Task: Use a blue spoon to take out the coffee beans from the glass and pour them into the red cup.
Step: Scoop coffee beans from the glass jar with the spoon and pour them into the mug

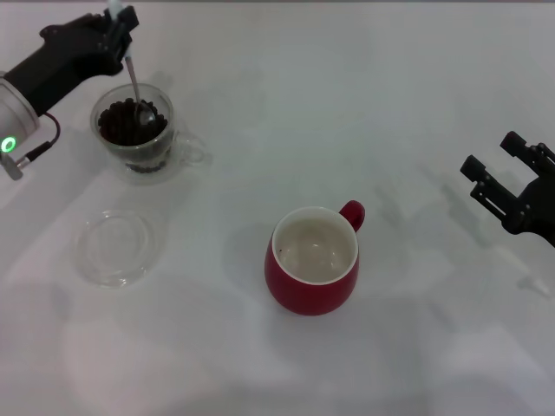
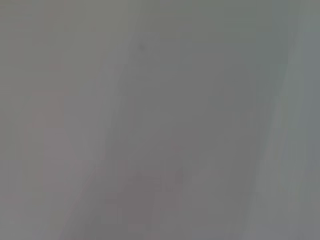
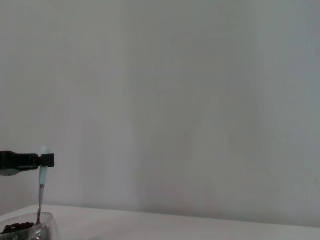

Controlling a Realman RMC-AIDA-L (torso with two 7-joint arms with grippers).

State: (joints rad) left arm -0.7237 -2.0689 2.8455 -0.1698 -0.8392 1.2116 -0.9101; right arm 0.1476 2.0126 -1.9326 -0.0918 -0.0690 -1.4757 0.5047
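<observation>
The glass [image 1: 134,130] stands at the far left of the table, holding a heap of coffee beans [image 1: 121,124]. My left gripper [image 1: 120,24] is above its far rim, shut on the pale-blue handle of the blue spoon [image 1: 135,82]. The spoon hangs almost upright with its metal bowl down among the beans. The red cup [image 1: 312,260] stands near the table's middle, its white inside bare, its handle pointing to the far right. My right gripper [image 1: 503,169] is open and empty at the right edge. The right wrist view shows the spoon [image 3: 42,185] and the glass [image 3: 30,227] from afar.
A flat clear glass saucer [image 1: 117,247] lies on the white table in front of the glass, left of the red cup. The left wrist view shows only a blurred grey surface.
</observation>
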